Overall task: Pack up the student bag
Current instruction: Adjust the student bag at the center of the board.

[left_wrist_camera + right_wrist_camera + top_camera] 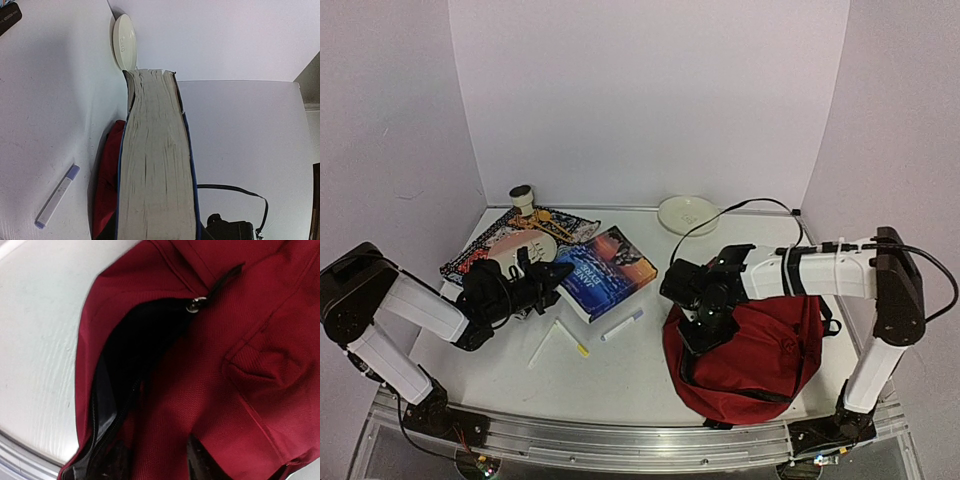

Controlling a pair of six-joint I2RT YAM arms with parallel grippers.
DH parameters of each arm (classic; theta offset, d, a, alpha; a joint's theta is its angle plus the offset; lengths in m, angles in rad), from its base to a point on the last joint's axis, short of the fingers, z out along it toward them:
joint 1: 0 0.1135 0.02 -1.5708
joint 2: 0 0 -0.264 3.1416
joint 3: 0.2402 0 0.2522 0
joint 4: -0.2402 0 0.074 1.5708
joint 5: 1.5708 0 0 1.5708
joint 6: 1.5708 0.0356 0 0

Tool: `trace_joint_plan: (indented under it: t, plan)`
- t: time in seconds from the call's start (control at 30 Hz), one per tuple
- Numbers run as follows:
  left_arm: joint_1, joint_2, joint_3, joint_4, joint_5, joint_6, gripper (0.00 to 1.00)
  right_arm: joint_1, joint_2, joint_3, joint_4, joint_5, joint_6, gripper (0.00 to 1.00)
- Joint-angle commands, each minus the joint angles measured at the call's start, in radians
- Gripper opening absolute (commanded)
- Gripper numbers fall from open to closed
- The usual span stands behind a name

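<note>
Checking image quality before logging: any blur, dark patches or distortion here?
Top external: table near edge bows, lens distortion. Left wrist: book fills centre, pages sharp. Right wrist: student bag weave crisp, its opening unlit black, fingers at bottom blurred.

The student bag [240,390] is matt dark-red woven cloth with a fine grain. Inside its opening the black lining has a faint sheen, and the zip ring [194,304] is bright metal. Left of the bag, the book [155,175] shows rough, yellowed paper edges and the marker [56,197] is smooth plastic. Beyond the bag sits a glossy plate [124,42]. The table [50,100] is smooth, matt white.
</note>
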Motion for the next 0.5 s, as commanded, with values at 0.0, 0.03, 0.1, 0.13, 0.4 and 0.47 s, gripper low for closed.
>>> trace_joint_plan:
  t: [0.0,0.03,0.1,0.13,0.4,0.47]
  plan:
    - [0.011,-0.091,0.025,0.205,0.023,0.004,0.00,0.006,0.057,0.038,-0.076,0.041,-0.003,0.22]
    - [0.013,-0.097,0.021,0.203,0.022,0.004,0.00,0.006,0.066,0.050,-0.076,0.047,-0.006,0.18]
    - [0.016,-0.111,0.015,0.198,0.022,0.004,0.00,0.006,0.082,0.079,-0.077,0.068,-0.013,0.08]
    - [0.019,-0.118,0.013,0.195,0.023,0.005,0.00,0.006,0.089,0.098,-0.077,0.085,-0.017,0.04]
    - [0.030,-0.171,0.003,0.144,0.034,0.021,0.00,-0.072,0.183,0.321,-0.061,0.200,-0.119,0.00]
    - [0.033,-0.189,-0.004,0.124,0.034,0.027,0.00,-0.102,0.214,0.396,-0.047,0.215,-0.166,0.00]
